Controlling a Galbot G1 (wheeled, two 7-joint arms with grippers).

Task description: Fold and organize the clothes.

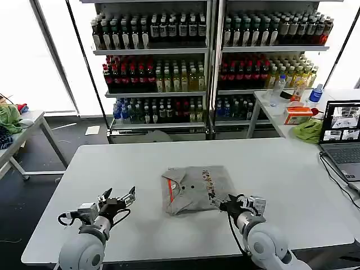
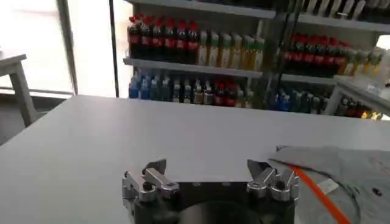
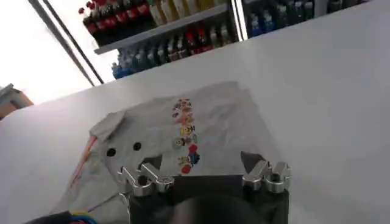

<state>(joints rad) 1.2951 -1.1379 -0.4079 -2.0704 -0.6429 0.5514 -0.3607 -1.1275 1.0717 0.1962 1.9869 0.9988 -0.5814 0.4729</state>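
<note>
Right gripper point(image 1: 223, 205) at near edge of folded T-shirt point(image 1: 196, 188), mid-table point(image 1: 292, 169); fingers spread, empty. Left gripper point(image 1: 117, 201) parked apart, spread, empty. Risk: careless contact dragging folds loose, undoing the stack.

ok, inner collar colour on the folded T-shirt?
Orange, on the light grey T-shirt; the left wrist view shows it best.

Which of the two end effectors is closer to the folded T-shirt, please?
The right end effector, open at the T-shirt's near right corner; the left end effector hovers apart over bare table.
</note>
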